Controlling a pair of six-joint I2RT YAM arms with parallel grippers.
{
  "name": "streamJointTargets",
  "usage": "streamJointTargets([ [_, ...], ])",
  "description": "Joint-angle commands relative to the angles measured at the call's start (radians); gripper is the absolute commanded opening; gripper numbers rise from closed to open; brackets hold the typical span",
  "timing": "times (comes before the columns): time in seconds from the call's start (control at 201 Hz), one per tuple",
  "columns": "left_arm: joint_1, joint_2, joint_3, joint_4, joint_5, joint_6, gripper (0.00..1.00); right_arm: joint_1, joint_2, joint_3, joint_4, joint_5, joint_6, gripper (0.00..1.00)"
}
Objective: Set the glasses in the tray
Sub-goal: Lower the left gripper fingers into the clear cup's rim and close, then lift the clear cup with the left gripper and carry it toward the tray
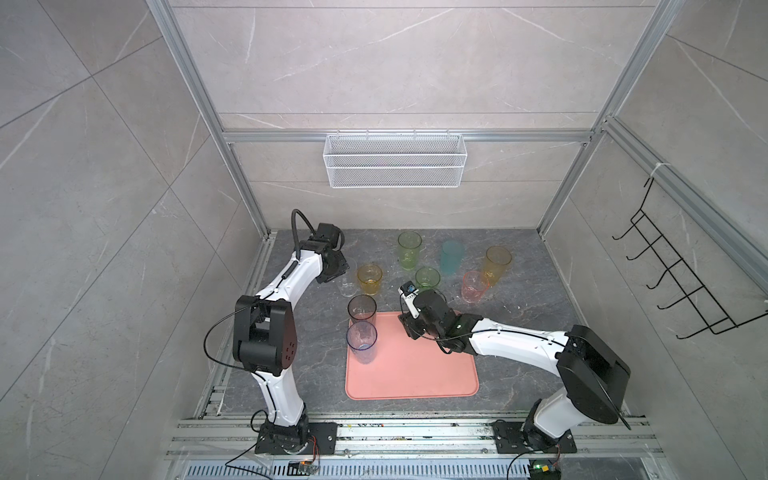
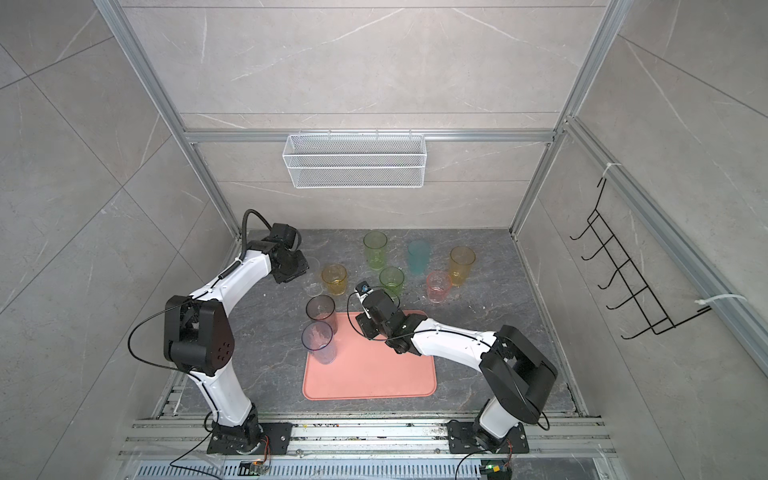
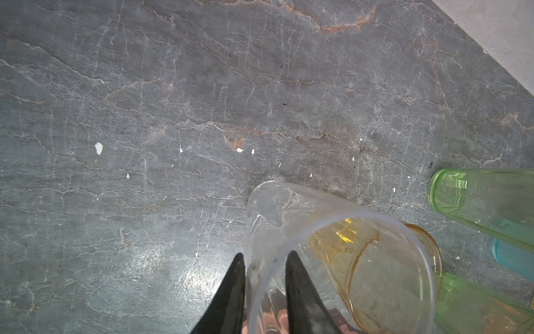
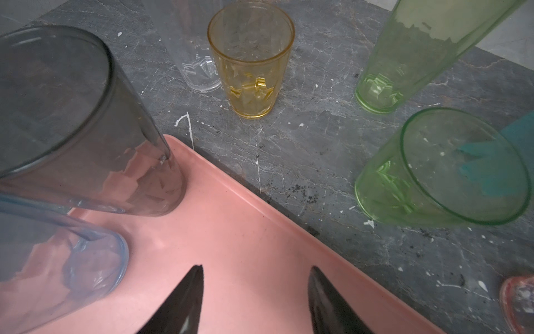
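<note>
Tray (image 1: 415,365) holds grey tumbler (image 1: 362,309) and blue tumbler (image 1: 362,338). Left gripper (image 3: 264,256), jaws narrowly parted, straddles clear tumbler (image 3: 289,208) wall. Right gripper (image 4: 255,267) spread, empty.

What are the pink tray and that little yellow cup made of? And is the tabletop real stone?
The pink tray looks like moulded plastic: matte, opaque, rounded low rim. The yellow cup is see-through with a faceted base; glass or clear plastic, can't tell. The tabletop shows grey stone veining, slightly glossy; real or printed, unclear.
</note>
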Motion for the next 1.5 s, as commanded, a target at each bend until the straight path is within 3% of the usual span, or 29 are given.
streamJointTargets([
  [0.0, 0.009, 0.0, -0.002, -0.002, 0.025, -0.013, 0.24, 0.006, -0.007, 0.022, -0.005, -0.006, -0.01, 0.6],
  [0.349, 0.027, -0.024, -0.016, -0.007, 0.019, -0.01, 0.11, 0.009, -0.002, 0.024, -0.004, -0.009, -0.009, 0.6],
  [0.812, 0.058, -0.101, -0.02, -0.062, -0.024, 0.024, 0.04, 0.009, 0.004, 0.03, -0.009, -0.007, -0.008, 0.6],
  [1.494, 0.067, -0.265, 0.091, -0.527, -0.15, 0.173, 0.01, 0.014, 0.011, 0.034, -0.008, -0.01, -0.003, 0.6],
])
